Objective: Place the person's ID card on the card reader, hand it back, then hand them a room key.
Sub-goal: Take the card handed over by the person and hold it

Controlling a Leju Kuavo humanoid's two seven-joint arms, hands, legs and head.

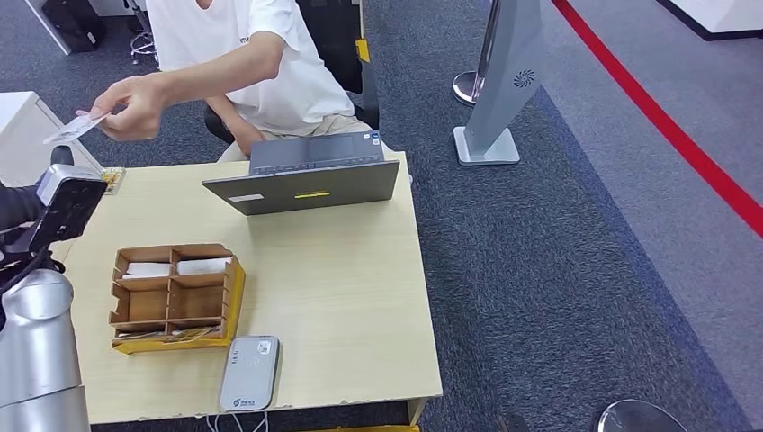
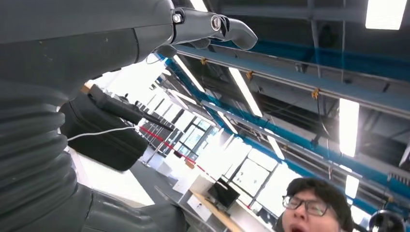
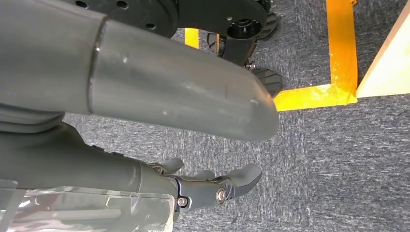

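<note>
Left hand (image 2: 145, 34) was raised, fingers apart, empty; right hand (image 3: 193, 186) hung open over carpet. Person's hand (image 1: 135, 106) held pale, thin ID card (image 1: 74, 128) beyond the counter (image 1: 342, 297); grey card reader (image 1: 249, 373) at near edge.

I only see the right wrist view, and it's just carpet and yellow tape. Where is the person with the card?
Observer: In the head view the person sits behind the table and holds the ID card out toward the robot's left side.
Operator: Does the left hand have it?
Observer: No. The left wrist view shows the left hand raised with nothing in it.
Operator: Where's the card reader?
Observer: The card reader lies at the table's near edge, beside a brown divided box, with nothing on it.
</note>
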